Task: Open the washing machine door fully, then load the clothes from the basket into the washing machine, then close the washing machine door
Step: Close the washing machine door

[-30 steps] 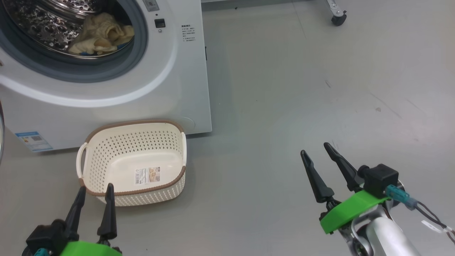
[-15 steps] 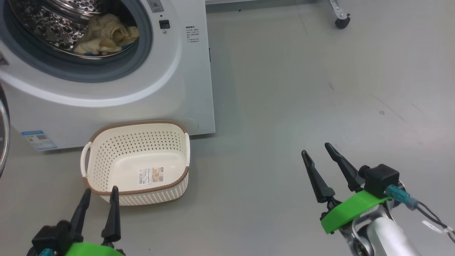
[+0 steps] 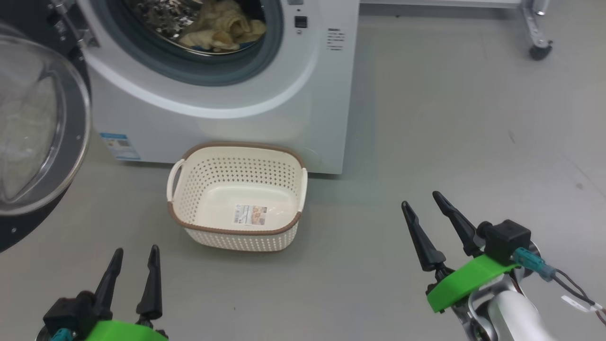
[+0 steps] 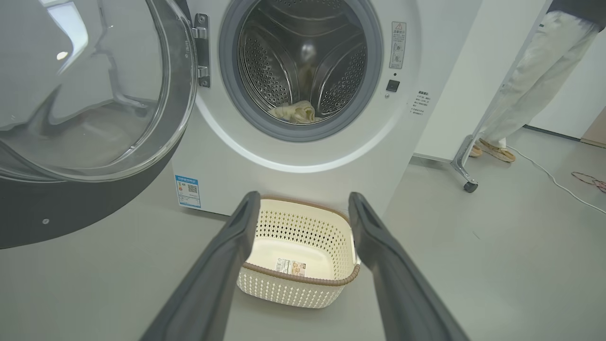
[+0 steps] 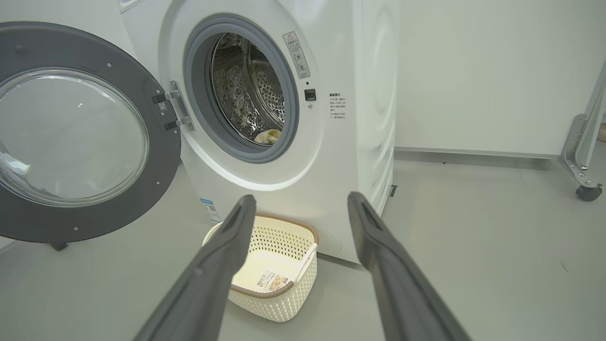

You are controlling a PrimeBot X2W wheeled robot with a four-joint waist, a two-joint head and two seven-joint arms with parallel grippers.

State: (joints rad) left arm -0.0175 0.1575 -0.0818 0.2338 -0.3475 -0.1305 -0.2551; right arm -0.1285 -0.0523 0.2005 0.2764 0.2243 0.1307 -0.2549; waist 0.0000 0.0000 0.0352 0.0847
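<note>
The left gripper (image 3: 136, 250) is being held low at the lower left of the head view, its two dark fingers spread apart and gripping nothing, pointing toward the basket (image 3: 235, 144). The basket is lying just ahead of those fingers and slightly to their right, not touching them. In the left wrist view it is being framed between the two fingers. It is sitting upright on the grey floor (image 3: 426, 118), close against the lower front of the washing machine (image 3: 265, 128), and a label (image 3: 250, 214) is being shown on its bare bottom.

The right gripper (image 3: 420, 199) is being held at the lower right, well apart from the basket. Its fingers are likewise spread and empty, and they are being tilted up and leftward from a green mount (image 3: 466, 279) on the pale forearm (image 3: 511, 312).

The clothes (image 3: 220, 28) are lying bunched at the bottom of the steel drum (image 3: 151, 9), behind the grey seal (image 3: 208, 78) and well beyond both grippers. The washing machine door (image 3: 42, 123) is standing swung wide open on its hinge (image 5: 171, 110) on the robot's left, its domed glass being seen beyond the left gripper and well apart from it.

A person's legs (image 4: 535, 76) in pale trousers are being seen in the left wrist view, past the machine's right side.
</note>
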